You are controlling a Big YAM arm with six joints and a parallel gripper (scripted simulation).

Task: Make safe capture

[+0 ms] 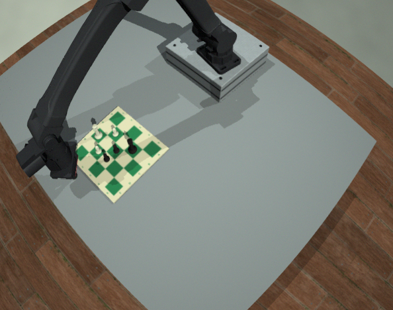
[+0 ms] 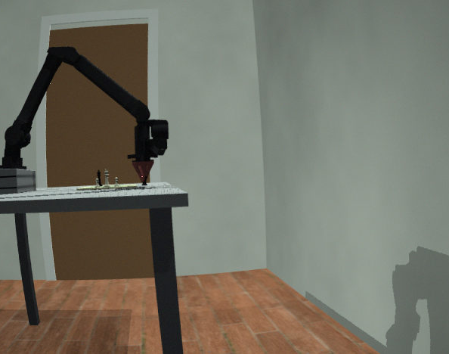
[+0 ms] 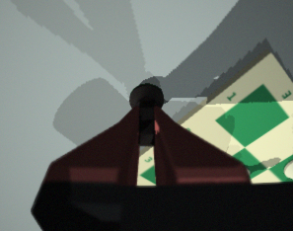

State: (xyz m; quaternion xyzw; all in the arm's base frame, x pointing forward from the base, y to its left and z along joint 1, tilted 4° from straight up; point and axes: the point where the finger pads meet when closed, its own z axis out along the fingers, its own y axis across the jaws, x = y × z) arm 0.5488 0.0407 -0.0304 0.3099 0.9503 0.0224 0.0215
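Note:
My gripper (image 3: 146, 115) is shut on a small black chess piece (image 3: 146, 96), seen from above as a round dark head between the dark red fingers. It hangs just off the board's corner, over the grey table. In the side view the gripper (image 2: 143, 178) holds the black piece (image 2: 143, 182) upright at or just above the table surface; I cannot tell if it touches. The green and cream board (image 1: 118, 153) carries three white pieces (image 1: 96, 132) (image 1: 114, 130) (image 1: 98, 148) and three black pieces (image 1: 131, 146) (image 1: 116, 148) (image 1: 106, 156). In the overhead view the wrist (image 1: 53, 156) hides the fingers.
The arm's base plate (image 1: 217, 56) stands at the back of the grey table. The table's edge is close to the gripper in the side view (image 2: 179, 196). A small dark piece (image 1: 93, 120) is held off the board's corner.

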